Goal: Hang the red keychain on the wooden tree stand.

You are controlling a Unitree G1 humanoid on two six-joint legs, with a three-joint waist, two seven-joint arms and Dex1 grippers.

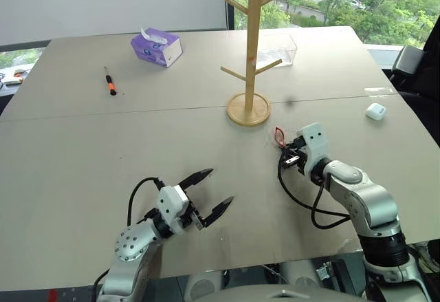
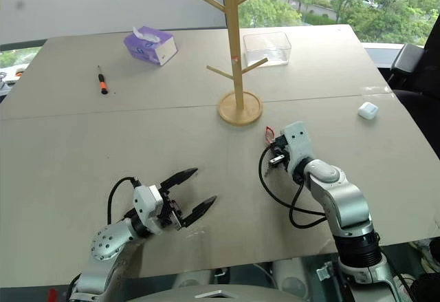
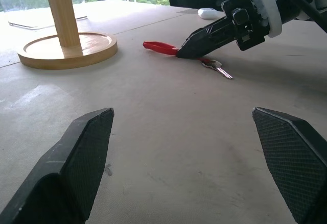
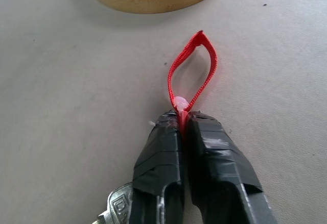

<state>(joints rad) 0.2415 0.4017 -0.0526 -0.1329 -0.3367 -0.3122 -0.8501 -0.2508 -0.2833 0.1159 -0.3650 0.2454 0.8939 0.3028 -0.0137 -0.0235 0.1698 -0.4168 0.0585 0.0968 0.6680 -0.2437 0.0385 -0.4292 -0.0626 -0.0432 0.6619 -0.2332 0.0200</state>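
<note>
The wooden tree stand (image 1: 250,61) is pale, smooth wood with a faint satin sheen on its round base. Just in front of that base, the red keychain (image 4: 193,71) is a woven cloth strap with a fine ribbed texture, ending in a dull silver metal key. The right gripper (image 4: 183,119) pinching the strap has matt black fingers (image 4: 158,157) wrapped in creased tape. The left gripper (image 1: 207,193) has black pads (image 3: 82,157) with a fine mesh grain. The table (image 1: 82,151) under the stand is matt, beige and slightly scuffed. Behind the stand sits a clear glossy plastic box (image 2: 267,46).
</note>
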